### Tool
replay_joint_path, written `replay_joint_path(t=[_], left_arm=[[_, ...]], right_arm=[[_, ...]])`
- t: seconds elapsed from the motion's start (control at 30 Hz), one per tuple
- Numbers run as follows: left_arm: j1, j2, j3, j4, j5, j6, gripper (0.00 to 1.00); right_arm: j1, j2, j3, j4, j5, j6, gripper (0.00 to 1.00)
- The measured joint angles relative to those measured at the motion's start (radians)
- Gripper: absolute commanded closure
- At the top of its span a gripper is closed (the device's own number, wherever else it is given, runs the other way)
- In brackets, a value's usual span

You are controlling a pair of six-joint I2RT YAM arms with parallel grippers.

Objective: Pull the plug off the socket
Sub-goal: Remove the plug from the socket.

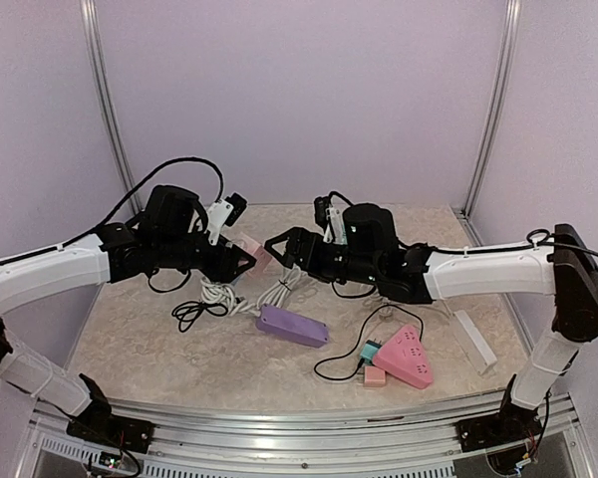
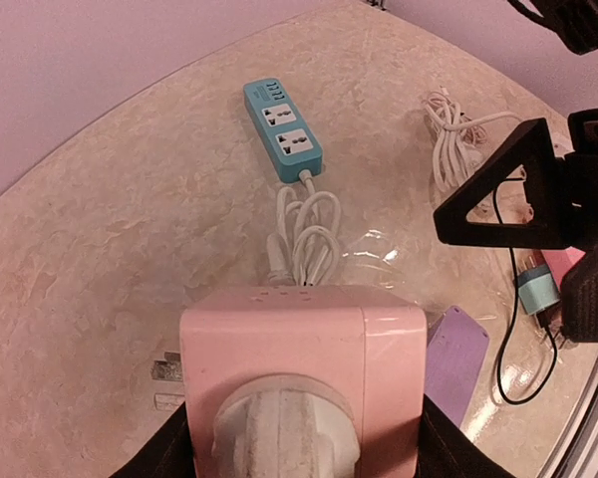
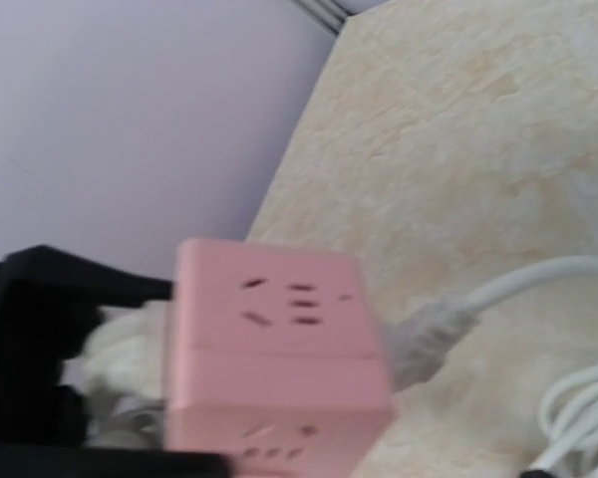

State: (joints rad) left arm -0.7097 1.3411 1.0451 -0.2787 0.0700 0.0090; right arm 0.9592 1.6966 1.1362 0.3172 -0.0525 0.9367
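Note:
My left gripper (image 1: 237,261) is shut on a pink cube socket (image 1: 256,253) and holds it above the table. In the left wrist view the socket (image 2: 309,339) sits between my fingers with a white plug (image 2: 279,428) pushed into the face nearest the camera. My right gripper (image 1: 283,248) is open just to the right of the cube, its triangular fingers (image 2: 498,194) apart and not touching it. In the right wrist view the cube (image 3: 279,349) is close and blurred, with the white plug (image 3: 120,344) on its left and a white cord (image 3: 434,334) leaving its right side.
A purple power strip (image 1: 292,326) lies at mid table. A pink triangular strip (image 1: 407,356) and a teal adapter (image 1: 368,351) lie front right. A blue power strip (image 2: 284,129) with a coiled white cord (image 2: 307,239) lies below my left gripper. A black cable (image 1: 194,311) lies on the left.

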Motion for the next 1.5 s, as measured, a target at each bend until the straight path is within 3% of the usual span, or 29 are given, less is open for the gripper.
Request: replay_joint_path(t=[0.77, 1.07, 1.17, 1.3, 1.4, 1.43, 1.5], left_arm=[[-0.033, 0.014, -0.003, 0.001, -0.006, 0.040, 1.00], [-0.036, 0.014, -0.007, 0.003, -0.010, 0.045, 1.00], [-0.036, 0.014, -0.011, 0.008, -0.012, 0.045, 1.00], [-0.035, 0.008, -0.028, 0.024, -0.012, 0.047, 1.00], [-0.035, -0.004, -0.048, 0.039, -0.010, 0.049, 0.87], [-0.035, -0.008, -0.051, 0.039, -0.009, 0.049, 0.78], [-0.035, -0.011, -0.052, 0.040, -0.010, 0.050, 0.50]], right_arm=[[0.005, 0.140, 0.055, 0.098, -0.094, 0.082, 0.32], [0.000, 0.158, 0.058, 0.131, -0.113, 0.125, 0.36], [-0.001, 0.164, 0.058, 0.142, -0.114, 0.138, 0.46], [-0.007, 0.174, 0.058, 0.156, -0.125, 0.148, 0.76], [-0.007, 0.176, 0.058, 0.158, -0.126, 0.151, 0.93], [-0.006, 0.176, 0.057, 0.158, -0.126, 0.153, 1.00], [-0.006, 0.176, 0.054, 0.166, -0.125, 0.156, 1.00]])
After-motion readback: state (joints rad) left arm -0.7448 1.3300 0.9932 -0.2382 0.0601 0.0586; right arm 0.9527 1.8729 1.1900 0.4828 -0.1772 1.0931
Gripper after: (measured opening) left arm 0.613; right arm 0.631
